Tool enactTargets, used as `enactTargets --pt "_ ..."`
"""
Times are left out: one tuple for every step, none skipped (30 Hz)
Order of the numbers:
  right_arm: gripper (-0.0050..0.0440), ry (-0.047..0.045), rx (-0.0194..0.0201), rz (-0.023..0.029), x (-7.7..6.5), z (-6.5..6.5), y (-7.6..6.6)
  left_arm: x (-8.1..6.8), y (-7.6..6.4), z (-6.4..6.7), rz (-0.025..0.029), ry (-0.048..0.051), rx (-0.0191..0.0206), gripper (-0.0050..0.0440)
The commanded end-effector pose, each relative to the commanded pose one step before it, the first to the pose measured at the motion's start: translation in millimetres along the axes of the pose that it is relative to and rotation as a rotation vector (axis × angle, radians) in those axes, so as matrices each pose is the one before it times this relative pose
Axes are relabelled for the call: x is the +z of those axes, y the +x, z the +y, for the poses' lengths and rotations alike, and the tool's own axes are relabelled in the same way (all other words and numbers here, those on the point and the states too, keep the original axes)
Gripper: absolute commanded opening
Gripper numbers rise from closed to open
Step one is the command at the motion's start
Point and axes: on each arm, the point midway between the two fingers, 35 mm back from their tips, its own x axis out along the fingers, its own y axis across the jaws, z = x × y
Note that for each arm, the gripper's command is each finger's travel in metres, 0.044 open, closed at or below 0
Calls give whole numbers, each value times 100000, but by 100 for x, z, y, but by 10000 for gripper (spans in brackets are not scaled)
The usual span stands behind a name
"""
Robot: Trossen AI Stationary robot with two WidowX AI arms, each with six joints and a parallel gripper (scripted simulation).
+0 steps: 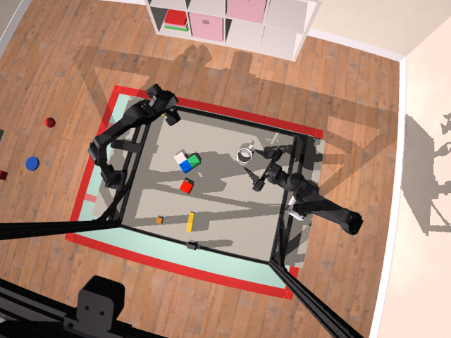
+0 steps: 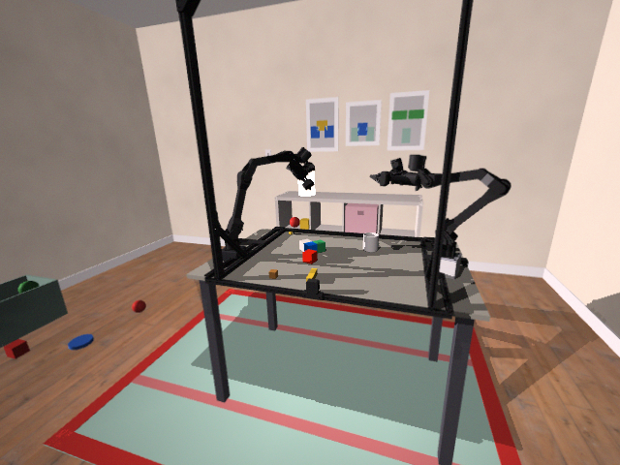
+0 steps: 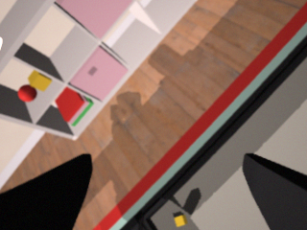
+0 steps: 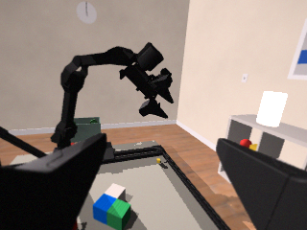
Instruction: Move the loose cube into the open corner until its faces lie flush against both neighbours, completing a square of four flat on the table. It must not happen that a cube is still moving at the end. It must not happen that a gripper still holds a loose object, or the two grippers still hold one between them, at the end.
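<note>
A white cube [image 1: 180,158], a blue cube [image 1: 186,166] and a green cube [image 1: 194,159] lie together in an L on the table, with one corner open. They also show in the right wrist view [image 4: 112,206]. The loose red cube [image 1: 186,186] [image 2: 309,256] lies apart from them, a short way towards the table's near side. My left gripper [image 1: 170,117] [image 2: 306,178] is open and empty, high in the air above the table's far left corner. My right gripper [image 1: 260,163] [image 2: 378,176] is open and empty, high above the table's right side, near the mug.
A white mug [image 1: 244,155] stands on the table below the right gripper. A yellow block [image 1: 189,222] and a small orange cube [image 1: 158,220] lie near the front edge. Black frame posts [image 2: 200,125] rise at the table's corners. A shelf unit [image 1: 232,22] stands beyond the table.
</note>
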Motion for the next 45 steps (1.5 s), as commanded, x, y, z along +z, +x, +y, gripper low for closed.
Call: enactTargets --pt "400 0 0 0 0 0 0 0 0 0 0 0 0 400" --pt "400 0 0 0 0 0 0 0 0 0 0 0 0 400" --pt "400 0 0 0 0 0 0 0 0 0 0 0 0 400" --pt "400 0 0 0 0 0 0 0 0 0 0 0 0 400" --pt "400 0 0 0 0 0 0 0 0 0 0 0 0 400" --pt "400 0 0 0 0 0 0 0 0 0 0 0 0 400" --pt "400 0 0 0 0 0 0 0 0 0 0 0 0 400" --pt "400 0 0 0 0 0 0 0 0 0 0 0 0 400" --pt "400 0 0 0 0 0 0 0 0 0 0 0 0 400" --pt "400 0 0 0 0 0 0 0 0 0 0 0 0 400" --pt "400 0 0 0 0 0 0 0 0 0 0 0 0 400" --pt "400 0 0 0 0 0 0 0 0 0 0 0 0 400" --pt "400 0 0 0 0 0 0 0 0 0 0 0 0 400" --pt "400 0 0 0 0 0 0 0 0 0 0 0 0 400" --pt "400 0 0 0 0 0 0 0 0 0 0 0 0 400" --pt "400 0 0 0 0 0 0 0 0 0 0 0 0 400" --pt "400 0 0 0 0 0 0 0 0 0 0 0 0 400" --pt "400 0 0 2 -1 0 0 1 -1 1 -3 -1 1 377" --pt "400 0 0 0 1 -2 -1 0 0 -3 1 -5 -7 377" --pt "400 -3 0 2 5 -11 -4 0 3 -23 8 -35 -48 377" --pt "400 -8 0 6 12 -29 -11 1 9 -61 21 -92 -126 377" --pt "400 -15 0 11 22 -53 -21 1 16 -113 41 -172 -235 377" --pt "400 -23 1 17 35 -84 -33 0 26 -179 67 -272 -371 377" --pt "400 -32 1 25 50 -119 -48 -1 37 -256 99 -389 -529 377" --pt "400 -43 1 33 66 -158 -66 -4 49 -341 141 -519 -703 377" --pt "400 -53 1 43 84 -200 -87 -10 63 -434 192 -659 -889 377" --pt "400 -64 2 54 103 -242 -111 -20 78 -531 255 -806 -1083 377" --pt "400 -74 2 65 121 -283 -139 -35 94 -631 333 -959 -1278 377" --pt "400 -83 2 78 140 -323 -170 -56 111 -732 426 -1113 -1470 377" --pt "400 -91 2 91 158 -360 -204 -85 129 -832 536 -1267 -1655 377" --pt "400 -98 2 105 175 -393 -242 -120 148 -929 664 -1419 -1826 377" --pt "400 -102 3 119 191 -420 -283 -165 168 -1021 810 -1567 -1979 377" --pt "400 0 0 0 0 0 0 0 0 0 0 0 0 377" --pt "400 0 0 0 0 0 0 0 0 0 0 0 0 377" --pt "400 -104 3 133 206 -441 -327 -217 189 -1106 975 -1708 -2109 377" --pt "400 -104 3 147 219 -454 -373 -279 211 -1182 1155 -1842 -2213 377" --pt "400 -101 3 161 230 -459 -420 -348 233 -1247 1350 -1967 -2285 377" --pt "400 -95 2 174 239 -455 -468 -424 256 -1300 1555 -2082 -2323 377" --pt "400 -87 2 186 245 -442 -514 -506 280 -1339 1765 -2187 -2324 377" --pt "400 -77 2 196 250 -420 -559 -592 303 -1363 1977 -2280 -2286 377" --pt "400 -64 2 205 252 -389 -599 -680 327 -1371 2184 -2361 -2211 377" --pt "400 -50 2 211 251 -350 -634 -769 350 -1364 2381 -2430 -2098 377" --pt "400 -34 1 215 249 -304 -663 -762 334 -1200 2285 -2224 -1754 377" --pt "400 -16 1 194 218 -228 -612 -841 357 -1189 2456 -2297 -1639 377" --pt "400 -3 1 197 217 -186 -634 -925 381 -1173 2629 -2378 -1504 377"
